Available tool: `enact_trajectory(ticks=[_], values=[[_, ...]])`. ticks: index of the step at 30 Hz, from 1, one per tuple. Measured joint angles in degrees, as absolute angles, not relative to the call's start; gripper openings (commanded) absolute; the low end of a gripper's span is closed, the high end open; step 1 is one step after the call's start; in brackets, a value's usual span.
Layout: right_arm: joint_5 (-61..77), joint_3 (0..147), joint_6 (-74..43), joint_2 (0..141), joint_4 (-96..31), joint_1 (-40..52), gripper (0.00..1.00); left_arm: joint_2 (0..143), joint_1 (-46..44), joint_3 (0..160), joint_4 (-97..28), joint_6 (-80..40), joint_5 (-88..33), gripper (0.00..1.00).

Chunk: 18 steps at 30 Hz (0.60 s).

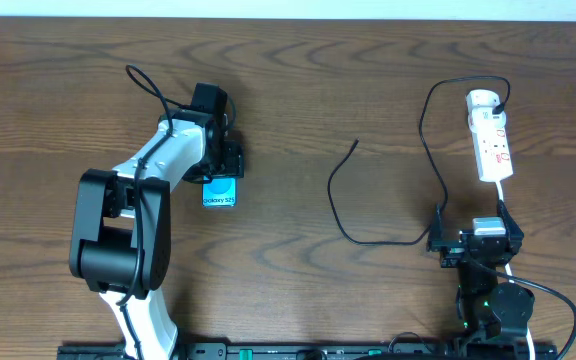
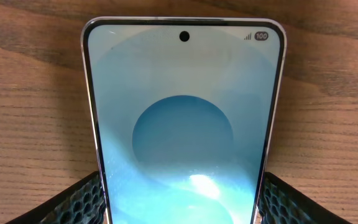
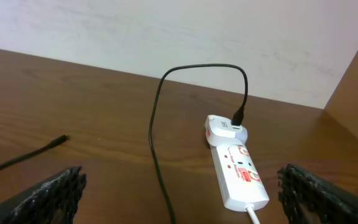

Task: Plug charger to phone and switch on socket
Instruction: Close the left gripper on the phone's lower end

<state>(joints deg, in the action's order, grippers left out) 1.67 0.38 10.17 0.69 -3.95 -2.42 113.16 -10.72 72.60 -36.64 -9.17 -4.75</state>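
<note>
The phone [image 1: 220,192] lies flat on the wooden table, left of centre, its cyan screen [image 2: 182,118] facing up. My left gripper [image 1: 221,178] is part open around the phone, one finger pad [image 2: 82,202] beside each long edge. The charger [image 1: 334,200] is a thin black cable looping across the middle of the table, and its free tip [image 1: 355,144] lies apart from the phone. The cable's other end enters a white adapter [image 3: 224,127] plugged into the socket [image 1: 491,140] at the far right. My right gripper [image 1: 473,224] stands open just in front of the socket [image 3: 238,168], holding nothing.
A white cord [image 3: 253,215] leaves the socket's near end toward my right arm. In the right wrist view a pale wall [image 3: 166,31] rises behind the table. The charger cable [image 3: 154,130] crosses the wood between my right fingers.
</note>
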Motion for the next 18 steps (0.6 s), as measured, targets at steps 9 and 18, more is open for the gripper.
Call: enact_trajectory(ticks=[9, 18], values=[[1.67, 0.38, 10.2, 0.69, -3.95, -2.42, 0.99, 113.16, -10.72, 72.62, -36.64, -9.17, -4.78, 0.75], [1.69, 0.38, 10.2, 0.69, -3.95, -2.42, 0.99, 113.16, -10.72, 72.62, -36.64, -9.17, -4.75, 0.75]])
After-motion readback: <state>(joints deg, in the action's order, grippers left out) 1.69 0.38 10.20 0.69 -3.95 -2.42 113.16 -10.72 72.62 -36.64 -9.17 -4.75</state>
